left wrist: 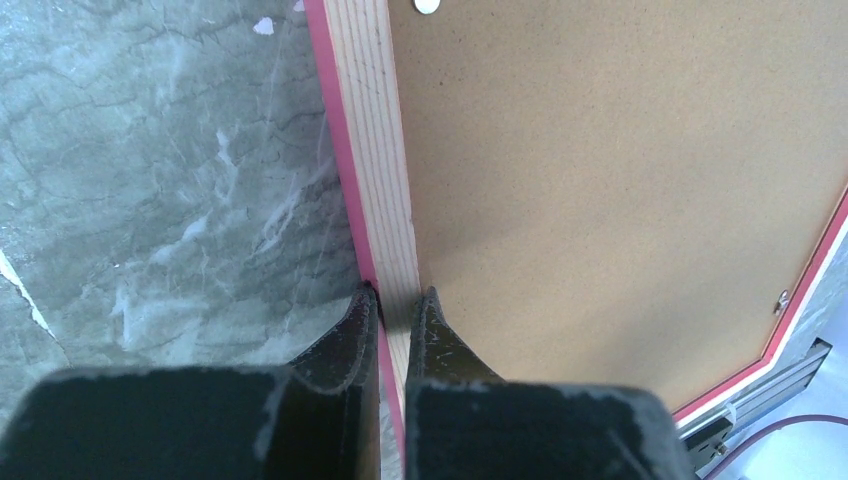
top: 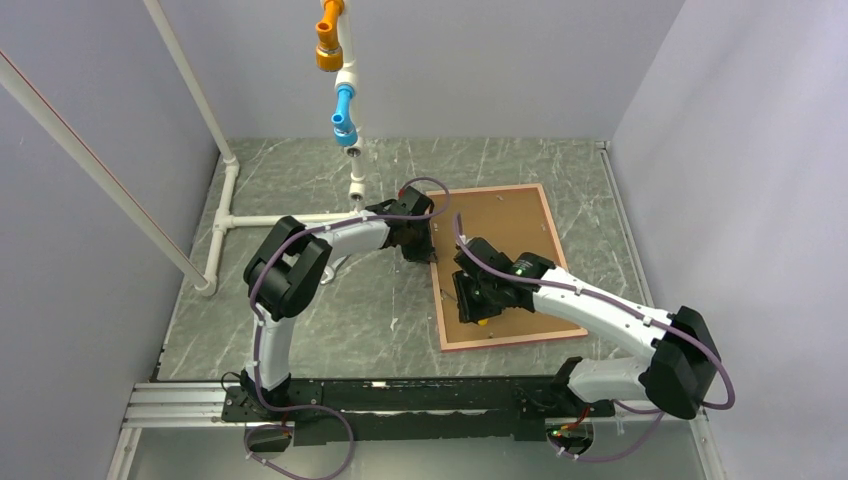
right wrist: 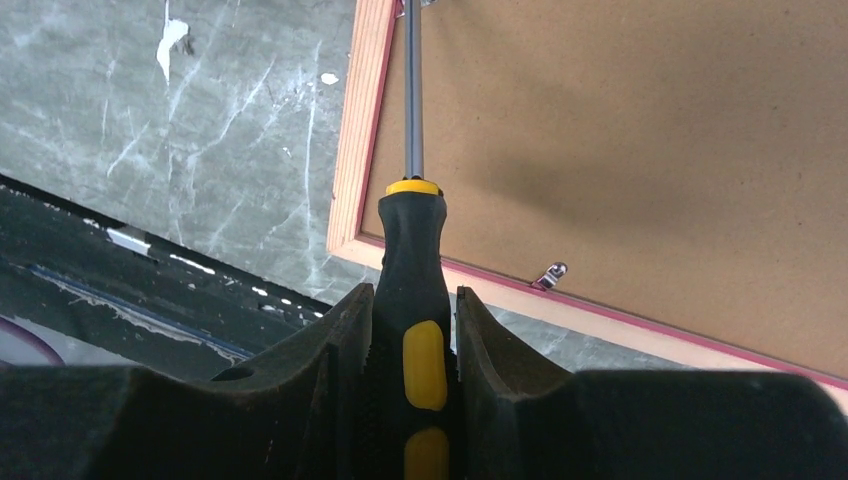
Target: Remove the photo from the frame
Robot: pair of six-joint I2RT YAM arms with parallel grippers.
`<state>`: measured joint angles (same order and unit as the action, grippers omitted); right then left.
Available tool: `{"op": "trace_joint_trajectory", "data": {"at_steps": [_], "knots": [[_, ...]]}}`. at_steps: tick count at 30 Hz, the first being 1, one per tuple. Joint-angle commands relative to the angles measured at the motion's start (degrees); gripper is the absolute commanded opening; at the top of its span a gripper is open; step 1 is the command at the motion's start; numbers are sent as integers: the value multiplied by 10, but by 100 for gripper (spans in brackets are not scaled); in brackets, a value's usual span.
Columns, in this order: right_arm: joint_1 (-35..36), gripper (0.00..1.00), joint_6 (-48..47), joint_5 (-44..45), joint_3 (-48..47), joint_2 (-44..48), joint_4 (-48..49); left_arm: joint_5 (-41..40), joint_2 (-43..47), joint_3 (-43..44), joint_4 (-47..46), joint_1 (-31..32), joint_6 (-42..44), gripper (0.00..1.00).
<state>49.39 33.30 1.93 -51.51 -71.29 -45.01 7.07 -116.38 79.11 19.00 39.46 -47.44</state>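
The frame [top: 515, 340] lies face down on the table, pink-red border round a brown backing board [top: 505, 225]. The photo is hidden under the board. My left gripper [top: 432, 258] is shut on the frame's left border [left wrist: 375, 130], one finger outside it, one on the board side [left wrist: 398, 298]. My right gripper [top: 470, 300] is shut on a black-and-yellow screwdriver [right wrist: 410, 260], over the frame's near left part. Its shaft [right wrist: 412, 80] runs along the inside of the left border. A metal tab [right wrist: 550, 272] sits on the near border.
A white pipe structure [top: 225, 215] stands at the left, with orange and blue fittings [top: 343, 105] hanging at the back centre. A black rail [top: 400, 395] runs along the near edge. Grey walls close in on three sides.
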Motion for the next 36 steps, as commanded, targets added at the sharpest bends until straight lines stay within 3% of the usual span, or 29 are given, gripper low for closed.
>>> {"op": "trace_joint_trajectory", "data": {"at_steps": [1, 11, 26, 28, 32, 36], "knots": [[11, 0, -21, -34, -9, -3, 12, -1, -13, -21, -28, -1, 25, 0], [50, 0, -30, -21, -5, -4, -48, -7, -10, -17, -21, -2, 33, 0], [55, 0, -17, 39, -24, -12, -113, 4, -10, -15, -22, -1, 44, 0], [55, 0, -16, 45, -31, 9, -120, 18, -5, -16, -35, -3, 63, 6], [54, 0, -7, 58, -51, 43, -130, 35, 31, -39, -80, -3, 95, 43], [40, 0, 7, 60, -47, 62, -120, 47, 75, -46, -91, -8, 130, 59]]}}
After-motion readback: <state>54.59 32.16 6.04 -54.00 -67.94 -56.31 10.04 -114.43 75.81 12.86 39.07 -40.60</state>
